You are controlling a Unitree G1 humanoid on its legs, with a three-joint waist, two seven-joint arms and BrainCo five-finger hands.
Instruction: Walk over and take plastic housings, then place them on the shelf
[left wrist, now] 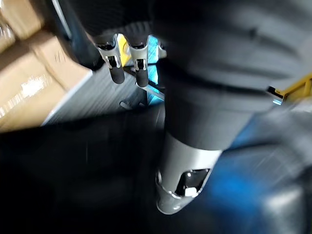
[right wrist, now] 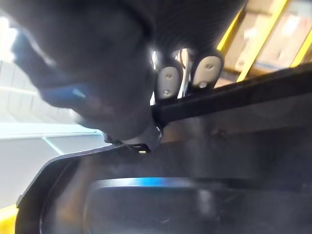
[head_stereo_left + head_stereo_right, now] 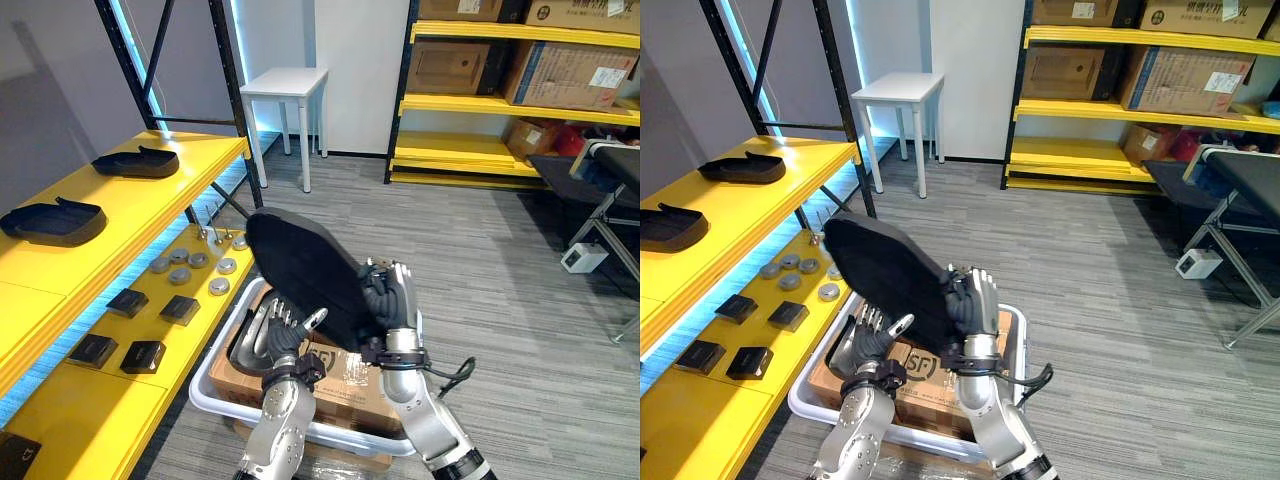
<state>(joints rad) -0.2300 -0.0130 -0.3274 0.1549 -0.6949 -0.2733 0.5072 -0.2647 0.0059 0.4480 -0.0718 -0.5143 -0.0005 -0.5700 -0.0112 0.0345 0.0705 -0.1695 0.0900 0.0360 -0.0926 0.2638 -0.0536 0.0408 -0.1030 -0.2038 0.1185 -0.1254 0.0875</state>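
A large black plastic housing (image 3: 300, 265) is held tilted above the white bin (image 3: 215, 370). My right hand (image 3: 392, 300) grips its right edge, fingers (image 2: 168, 80) curled over the rim and the thumb on the other side. My left hand (image 3: 278, 335) is under the housing's lower edge, its fingers relaxed and spread and its thumb (image 1: 185, 170) reaching toward the dark shell (image 1: 229, 63). To my left runs the yellow shelf (image 3: 150, 205), with two more black housings (image 3: 135, 162) (image 3: 52, 222) lying on its top level.
The bin holds a cardboard box (image 3: 350, 385). The lower yellow shelf level (image 3: 100, 410) carries several metal discs (image 3: 190, 265) and small black blocks (image 3: 130, 345). A white side table (image 3: 285, 82) stands at the back, and a yellow rack with boxes (image 3: 480, 100) at the right.
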